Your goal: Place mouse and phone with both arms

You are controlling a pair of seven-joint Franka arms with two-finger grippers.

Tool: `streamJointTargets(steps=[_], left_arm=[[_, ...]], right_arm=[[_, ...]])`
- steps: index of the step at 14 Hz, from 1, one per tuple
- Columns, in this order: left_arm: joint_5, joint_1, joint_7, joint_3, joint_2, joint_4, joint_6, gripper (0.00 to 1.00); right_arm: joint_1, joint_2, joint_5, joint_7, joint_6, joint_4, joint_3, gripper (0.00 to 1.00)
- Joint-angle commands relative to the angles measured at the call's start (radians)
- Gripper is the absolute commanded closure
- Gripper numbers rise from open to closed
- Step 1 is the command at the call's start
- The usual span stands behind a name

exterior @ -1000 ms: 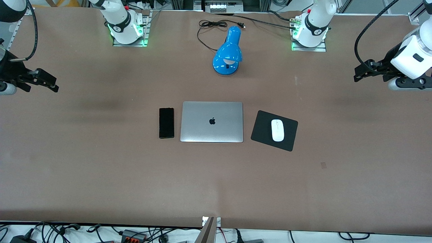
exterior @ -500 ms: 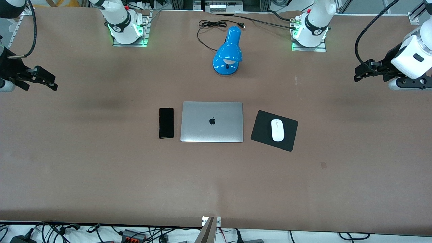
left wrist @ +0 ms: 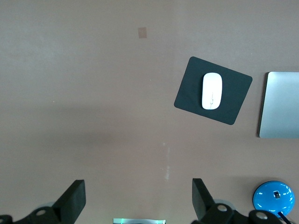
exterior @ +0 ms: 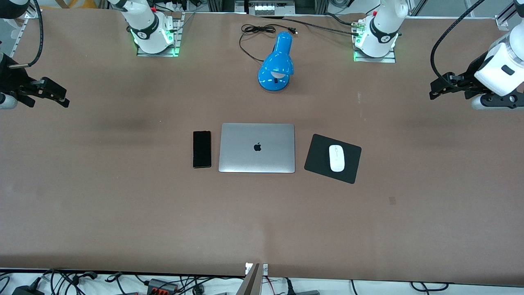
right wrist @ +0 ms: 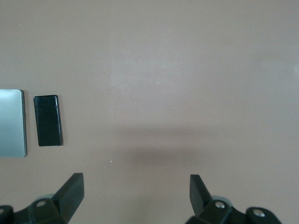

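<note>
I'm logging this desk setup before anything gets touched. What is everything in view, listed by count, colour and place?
mouse: one, white, lying on the mouse pad.
mouse pad: one, black, beside the laptop toward the left arm's end of the table.
phone: one, black, flat beside the laptop toward the right arm's end.
laptop: one, silver, lid closed, mid-table between phone and mouse pad.
desk lamp: one, blue, farther from the front camera than the laptop, its black cord trailing toward the bases.
table: one, brown.
left tool: one, black, open, empty, raised over the left arm's end of the table.
right tool: one, black, open, empty, raised over the right arm's end.
</note>
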State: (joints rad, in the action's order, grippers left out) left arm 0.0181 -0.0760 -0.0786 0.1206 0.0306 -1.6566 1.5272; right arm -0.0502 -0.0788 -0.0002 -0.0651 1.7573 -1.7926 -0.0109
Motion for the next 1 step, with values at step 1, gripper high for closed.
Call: streamJointTargets(steps=[1], left_arm=[[0.019,-0.002,-0.007,-0.002,0.0,0.017,-0.01,0.0]], right_arm=[[-0.016,-0.018,-0.001,-0.019,-0.009,-0.008,0.014,0.0]])
